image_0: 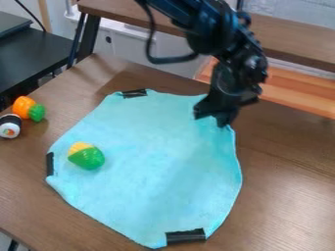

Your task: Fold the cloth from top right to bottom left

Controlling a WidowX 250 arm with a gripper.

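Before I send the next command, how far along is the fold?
Done: the gripper is at the cloth's top right corner. In hand: possibly that corner, but I can't tell whether it is gripped. Left: the whole fold towards bottom left, since the cloth lies spread out, with black tape along its edge and a yellow-and-green toy on it.

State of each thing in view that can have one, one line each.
Cloth: spread out, not folded
Gripper: down at the cloth's top right corner
Top tape strip: on the cloth's edge
Left tape strip: on the cloth's edge
Bottom tape strip: on the cloth's edge
Yellow and green toy: lying on the cloth
Orange and green toy: lying off the cloth
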